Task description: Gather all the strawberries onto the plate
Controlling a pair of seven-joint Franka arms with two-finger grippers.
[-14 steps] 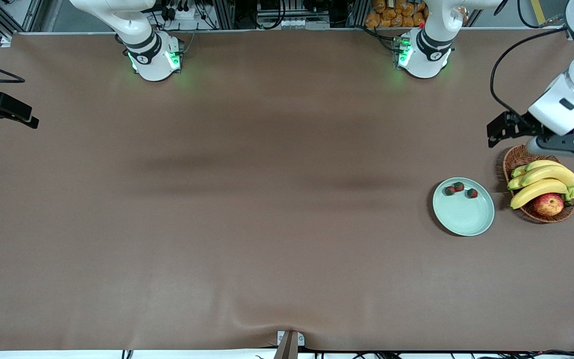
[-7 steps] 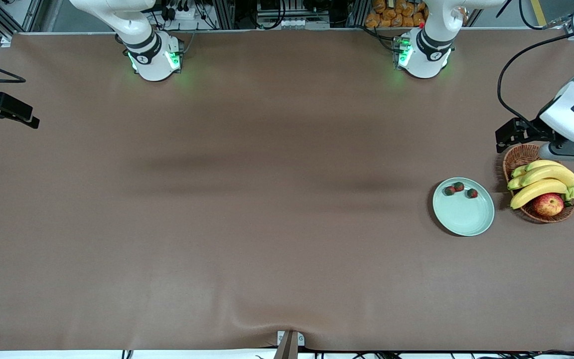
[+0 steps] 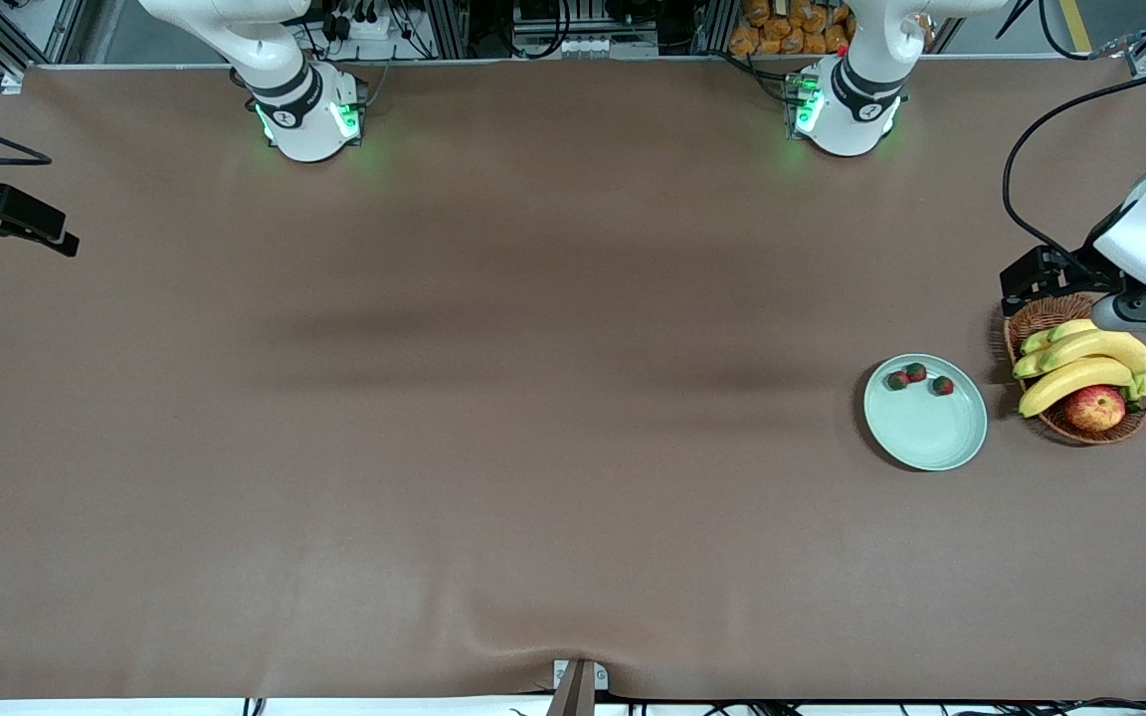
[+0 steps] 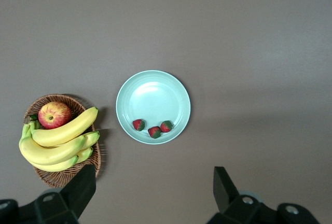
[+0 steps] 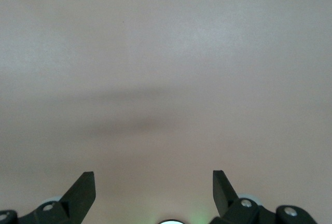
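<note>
Left wrist view: left gripper (image 4: 154, 195) hanging spread and empty beside the wicker basket (image 4: 49, 175) of bananas (image 4: 57, 141) and apple (image 4: 53, 114); three strawberries (image 4: 152, 127) lying in plate (image 4: 153, 93). Right gripper (image 5: 154, 193) waiting, fingers apart, over bare table (image 5: 166, 68).

Wicker basket's (image 3: 1041, 320) rim partly under the left arm's hand (right arm cut off at the picture's edge)

White rounded arms, green-lit bases, black claw (image 4: 153, 195), black cable
</note>
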